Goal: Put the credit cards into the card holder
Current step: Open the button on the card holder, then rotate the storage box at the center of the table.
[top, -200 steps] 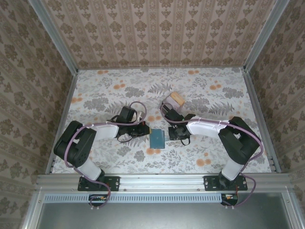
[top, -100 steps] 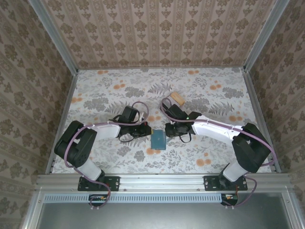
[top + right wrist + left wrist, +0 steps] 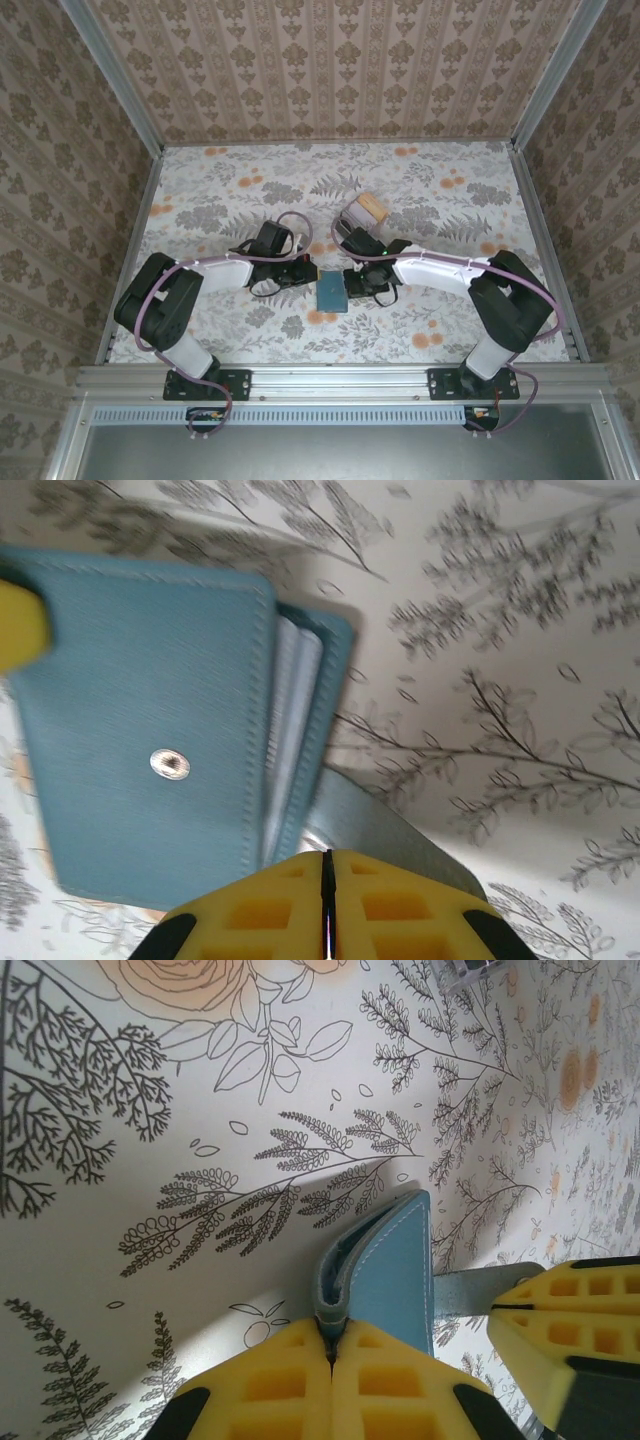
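The teal card holder [image 3: 331,290] lies on the floral table between my two grippers. My left gripper [image 3: 308,276] is shut on its left folded edge, and the yellow pads [image 3: 290,1380] pinch that edge of the card holder [image 3: 395,1280]. My right gripper [image 3: 355,285] sits at its right side with its jaws shut. A grey-blue strap [image 3: 390,830] runs from the slightly gaping card holder [image 3: 140,730] in under the right gripper [image 3: 327,855]. That strap [image 3: 470,1288] runs on past the seam between the right fingers [image 3: 570,1340]. The credit cards [image 3: 368,210] sit in a small box behind, a tan one uppermost.
Patterned walls and metal posts [image 3: 535,230] close the table in on three sides. A metal rail [image 3: 340,380] runs along the near edge. Bare floral cloth [image 3: 220,190] spreads to the far left and far right [image 3: 470,190].
My right gripper has swung in from the right to the card holder's right edge and shut its jaws. The left gripper and the card holder have stayed put.
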